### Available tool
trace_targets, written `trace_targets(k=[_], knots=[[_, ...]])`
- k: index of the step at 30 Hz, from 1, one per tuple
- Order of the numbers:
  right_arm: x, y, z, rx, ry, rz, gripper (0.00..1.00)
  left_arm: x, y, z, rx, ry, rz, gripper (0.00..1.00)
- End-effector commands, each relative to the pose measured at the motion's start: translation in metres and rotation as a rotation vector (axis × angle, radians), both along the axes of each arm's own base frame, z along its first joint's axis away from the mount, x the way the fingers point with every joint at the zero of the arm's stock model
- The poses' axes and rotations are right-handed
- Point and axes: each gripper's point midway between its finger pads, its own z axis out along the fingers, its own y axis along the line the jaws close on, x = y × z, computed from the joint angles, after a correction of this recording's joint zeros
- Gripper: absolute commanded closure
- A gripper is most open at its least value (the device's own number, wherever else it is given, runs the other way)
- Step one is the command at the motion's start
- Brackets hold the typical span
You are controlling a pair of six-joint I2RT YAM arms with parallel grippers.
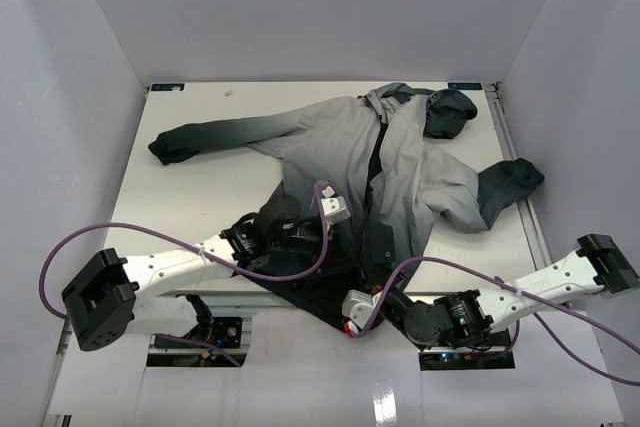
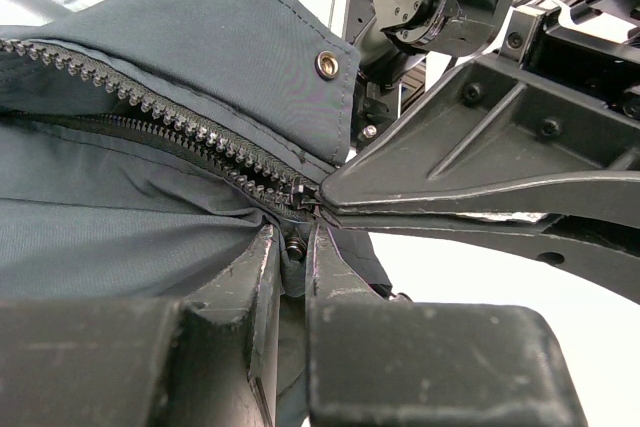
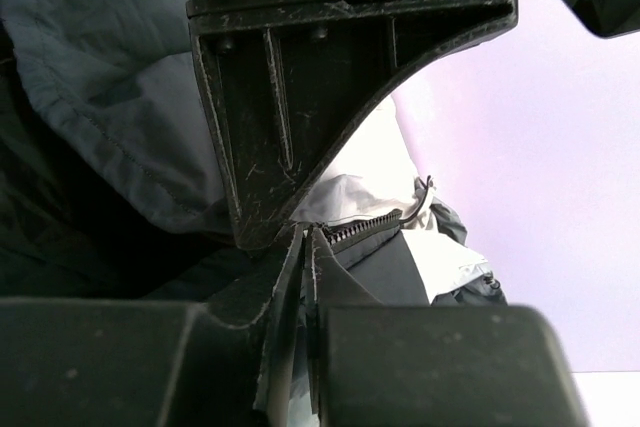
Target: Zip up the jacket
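Observation:
The jacket (image 1: 400,162) lies spread on the table, with its hood at the far right and its dark hem toward the arms. The front is open, and the zipper teeth (image 2: 150,107) run apart up to the left. My left gripper (image 2: 292,247) is shut on the dark fabric just below the zipper slider; it also shows in the top view (image 1: 335,262). My right gripper (image 3: 308,239) is shut on the zipper slider's pull tab at the bottom of the teeth; it also shows in the top view (image 1: 348,285). The two grippers' tips nearly touch. The right gripper's fingers (image 2: 470,187) show in the left wrist view.
The white table (image 1: 200,197) is walled on the left, back and right. The jacket's left sleeve (image 1: 210,137) stretches toward the far left and its right sleeve (image 1: 505,187) lies at the right. Purple cables (image 1: 290,272) loop from both arms over the hem.

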Motion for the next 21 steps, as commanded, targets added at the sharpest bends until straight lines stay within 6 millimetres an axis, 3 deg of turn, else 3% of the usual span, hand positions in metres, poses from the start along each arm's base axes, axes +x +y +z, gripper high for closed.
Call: trace_targets(k=[1, 10, 21], knots=[[0.002, -0.001, 0.009, 0.078, 0.039, -0.013, 0.92, -0.012, -0.002, 0.019, -0.059, -0.02, -0.063, 1.0], [0.015, -0.005, 0.038, 0.186, 0.08, -0.07, 0.92, -0.021, 0.0, 0.024, -0.094, -0.03, -0.107, 1.0], [0.045, -0.002, 0.054, 0.239, 0.099, -0.106, 0.92, -0.032, 0.001, 0.029, -0.125, -0.03, -0.176, 1.0]])
